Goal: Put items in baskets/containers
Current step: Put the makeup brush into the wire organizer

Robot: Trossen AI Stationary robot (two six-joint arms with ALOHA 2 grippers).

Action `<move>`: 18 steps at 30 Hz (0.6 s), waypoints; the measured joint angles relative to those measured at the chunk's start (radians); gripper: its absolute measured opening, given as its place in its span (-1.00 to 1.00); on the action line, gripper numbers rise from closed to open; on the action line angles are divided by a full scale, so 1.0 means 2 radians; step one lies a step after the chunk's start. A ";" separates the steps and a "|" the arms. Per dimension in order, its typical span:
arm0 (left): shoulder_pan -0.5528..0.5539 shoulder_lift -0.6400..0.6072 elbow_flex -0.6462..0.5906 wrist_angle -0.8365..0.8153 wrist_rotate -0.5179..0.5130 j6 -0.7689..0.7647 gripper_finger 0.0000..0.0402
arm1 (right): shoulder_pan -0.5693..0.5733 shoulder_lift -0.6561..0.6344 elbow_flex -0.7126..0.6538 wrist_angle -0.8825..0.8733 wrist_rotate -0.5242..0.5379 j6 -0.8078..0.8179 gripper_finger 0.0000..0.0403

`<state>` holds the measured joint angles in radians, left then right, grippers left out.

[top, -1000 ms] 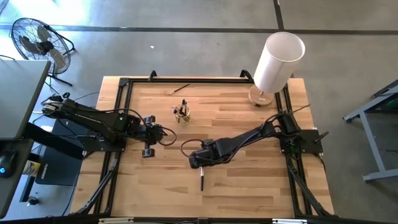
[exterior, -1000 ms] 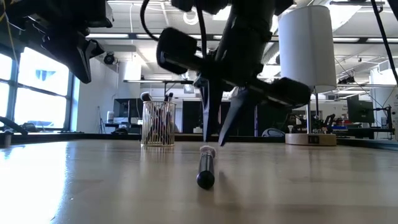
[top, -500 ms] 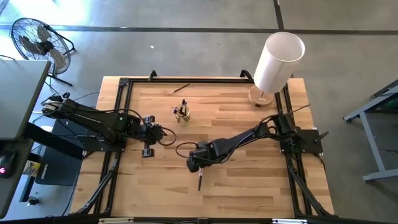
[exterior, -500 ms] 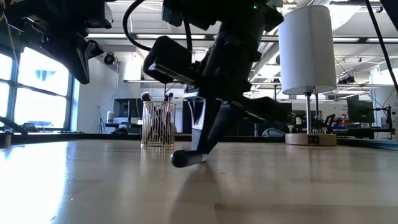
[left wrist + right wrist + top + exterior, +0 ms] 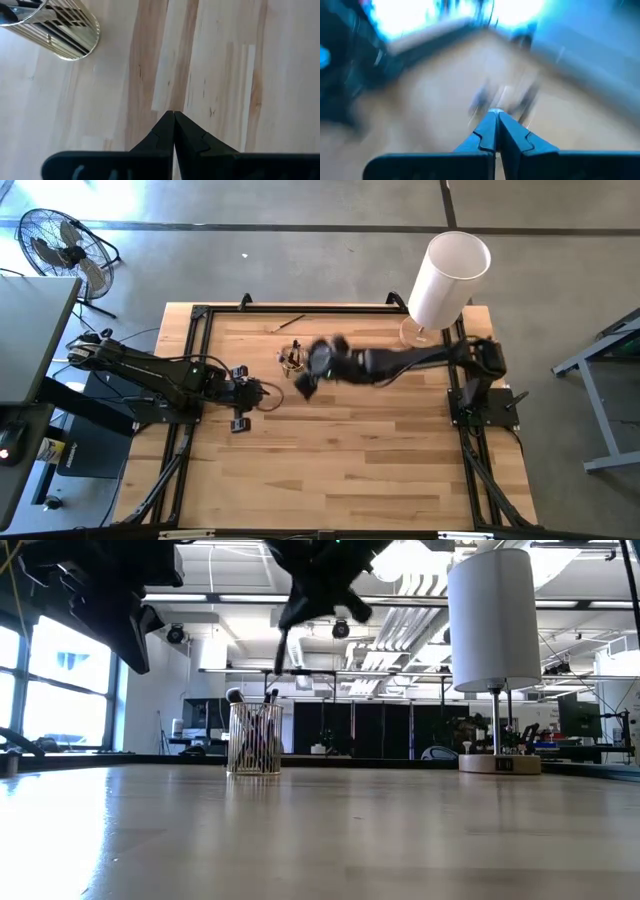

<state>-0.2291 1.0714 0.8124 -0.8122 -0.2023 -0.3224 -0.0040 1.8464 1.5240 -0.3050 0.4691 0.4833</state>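
A small clear, yellowish cup (image 5: 293,362) (image 5: 254,738) stands on the wooden table, left of centre toward the far edge, with several brushes upright in it. My right gripper (image 5: 305,378) (image 5: 496,114) is blurred, high up beside the cup, and shut on a thin dark brush (image 5: 280,648). A wooden stick (image 5: 285,325) lies flat near the far edge. My left gripper (image 5: 262,392) (image 5: 173,116) hovers shut at the table's left with nothing in it. In its wrist view the cup (image 5: 65,30) shows beyond the fingers. My right gripper pinches the brush between its two fingertips, where a small silvery part (image 5: 495,110) shows. The brush hangs as a thin dark line (image 5: 279,660) below the fingers, lifted clear of the table and above the cup's rim.
A tall white cylinder (image 5: 445,275) (image 5: 490,615) on a round wooden base stands at the far right corner. A black frame (image 5: 200,315) runs around the table top. A fan (image 5: 60,245) stands on the floor beyond the left side.
My right gripper came down on a dark brush lying near the table's middle and shut on it. It then swung fast up and toward the far edge, to the cup. The brush went with it and is lifted clear of the table.
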 joint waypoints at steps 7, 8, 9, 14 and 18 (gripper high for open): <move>0.000 0.000 0.000 0.024 -0.028 -0.054 -1.00 | -0.082 0.002 0.000 0.242 -0.083 -0.269 -1.00; 0.000 0.000 0.000 0.024 -0.034 -0.062 -1.00 | -0.093 0.006 0.000 0.249 -0.103 -0.275 -1.00; 0.000 0.000 0.000 0.025 -0.039 -0.071 -1.00 | -0.103 0.011 0.000 0.251 -0.120 -0.277 -1.00; 0.021 0.000 0.000 0.032 -0.048 -0.121 -1.00 | -0.137 0.050 -0.001 0.238 -0.207 -0.317 -1.00; 0.037 0.000 0.000 0.031 -0.048 -0.145 -1.00 | -0.147 0.076 -0.001 0.240 -0.255 -0.335 -1.00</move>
<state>-0.1549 1.0714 0.8116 -0.7496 -0.2987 -0.6131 -0.2981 1.9992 1.5219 0.1754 -0.0400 -0.1866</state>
